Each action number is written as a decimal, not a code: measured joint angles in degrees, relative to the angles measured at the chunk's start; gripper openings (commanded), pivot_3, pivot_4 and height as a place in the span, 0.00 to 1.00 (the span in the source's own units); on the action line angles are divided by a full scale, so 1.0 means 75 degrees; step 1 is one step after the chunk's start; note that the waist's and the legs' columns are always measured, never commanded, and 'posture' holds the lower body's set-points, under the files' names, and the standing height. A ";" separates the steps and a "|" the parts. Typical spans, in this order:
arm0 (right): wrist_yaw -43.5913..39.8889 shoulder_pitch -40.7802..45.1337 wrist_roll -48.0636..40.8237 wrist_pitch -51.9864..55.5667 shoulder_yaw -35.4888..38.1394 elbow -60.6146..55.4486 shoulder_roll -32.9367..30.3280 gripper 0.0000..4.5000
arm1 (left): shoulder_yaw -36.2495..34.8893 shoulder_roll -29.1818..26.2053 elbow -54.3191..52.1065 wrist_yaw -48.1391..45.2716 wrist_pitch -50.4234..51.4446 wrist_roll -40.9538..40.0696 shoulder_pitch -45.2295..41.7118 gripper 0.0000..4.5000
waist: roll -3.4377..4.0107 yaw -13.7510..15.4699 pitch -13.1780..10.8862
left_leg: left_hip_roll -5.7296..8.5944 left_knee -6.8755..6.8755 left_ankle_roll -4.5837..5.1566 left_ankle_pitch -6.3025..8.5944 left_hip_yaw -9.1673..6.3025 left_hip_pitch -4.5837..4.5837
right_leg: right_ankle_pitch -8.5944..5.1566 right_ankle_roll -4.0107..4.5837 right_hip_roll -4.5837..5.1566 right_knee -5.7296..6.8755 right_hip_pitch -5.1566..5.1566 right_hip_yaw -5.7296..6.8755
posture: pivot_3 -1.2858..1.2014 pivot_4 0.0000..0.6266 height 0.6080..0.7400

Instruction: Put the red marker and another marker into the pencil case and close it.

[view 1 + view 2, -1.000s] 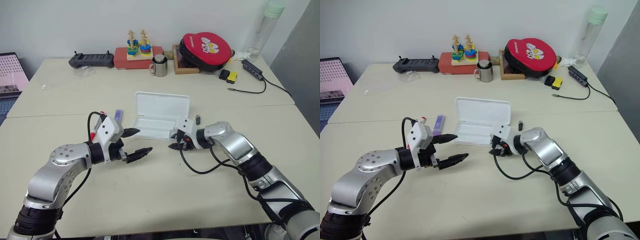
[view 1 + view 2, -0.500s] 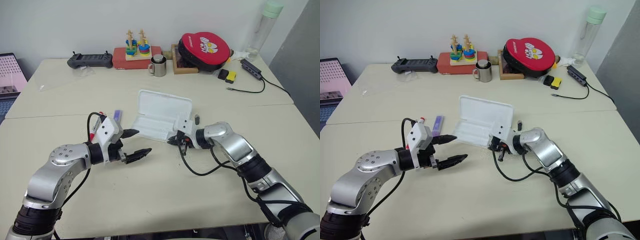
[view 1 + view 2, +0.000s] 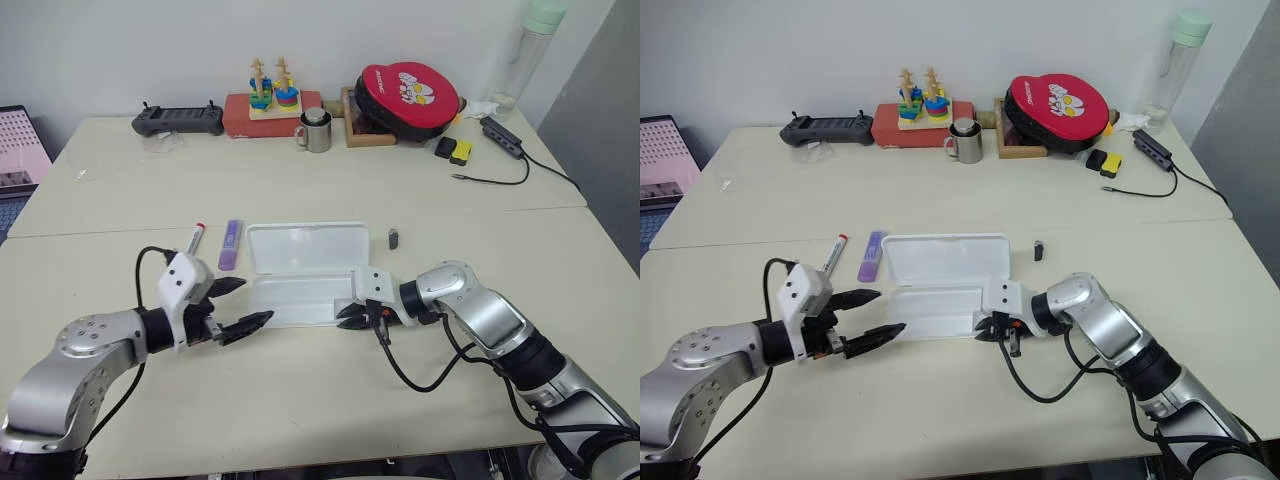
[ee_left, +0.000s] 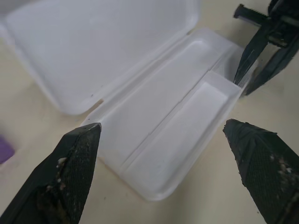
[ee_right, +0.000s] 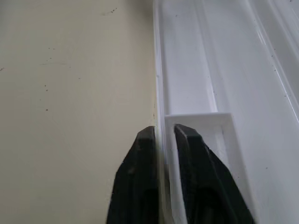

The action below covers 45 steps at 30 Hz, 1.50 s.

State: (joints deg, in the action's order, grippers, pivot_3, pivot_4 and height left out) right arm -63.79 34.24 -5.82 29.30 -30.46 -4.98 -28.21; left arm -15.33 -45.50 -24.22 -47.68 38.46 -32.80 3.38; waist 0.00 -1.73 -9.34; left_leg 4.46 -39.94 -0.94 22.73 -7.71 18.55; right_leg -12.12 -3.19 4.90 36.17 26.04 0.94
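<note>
- The right gripper [image 3: 347, 318], two black fingers nearly together, pinched the front wall of the white rectangular plastic pencil case [image 3: 300, 275] at its right end; in the right wrist view one finger sat outside the thin wall and the other inside a small end compartment.
- The left gripper [image 3: 245, 306] stood with its fingers spread wide and held nothing, hovering just off the case's left end and pointing toward it.
- The pencil case lay open and flat on the beige tabletop [image 3: 320, 400], its hinged lid folded back on the far side, tray nearer the robot; the left wrist view showed the tray's long trough bare.
- The red marker [image 3: 195, 238], a slim white-barrelled pen with a red cap, lay on the tabletop left of the case, apart from it.
- The short, flattish light-purple marker [image 3: 230, 244] lay between the red marker and the lid, near both and touching neither.
- A small dark object [image 3: 393, 238] stood just right of the lid.
- Along the far edge stood a metal mug [image 3: 318, 131], a black game controller [image 3: 180, 120], a colourful ring-stacking toy [image 3: 272, 92] and a round red pouch [image 3: 411, 90].
</note>
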 measured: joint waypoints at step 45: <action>0.1514 0.1033 -0.2385 0.1165 0.2428 -0.0507 0.1175 1.00 | -0.0005 0.0762 0.4693 0.2353 -0.0337 0.1885 -0.2570 0.23 | -0.0032 -0.0009 0.0027 | 0.0020 -0.0046 -0.0002 -0.0001 0.0006 -0.0010 | 0.0004 0.0007 0.0013 0.0099 0.0021 0.0001 | 0.52 0.24 1.00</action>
State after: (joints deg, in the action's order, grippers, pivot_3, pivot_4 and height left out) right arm -52.44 41.98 -23.70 38.04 -12.24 -8.78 -19.39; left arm -15.37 -39.79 10.97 -30.03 35.93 -18.66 -15.90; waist -0.24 -1.80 -9.14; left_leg 4.61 -40.29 -0.95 22.73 -7.67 18.48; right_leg -12.09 -3.14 5.00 36.91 26.20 0.95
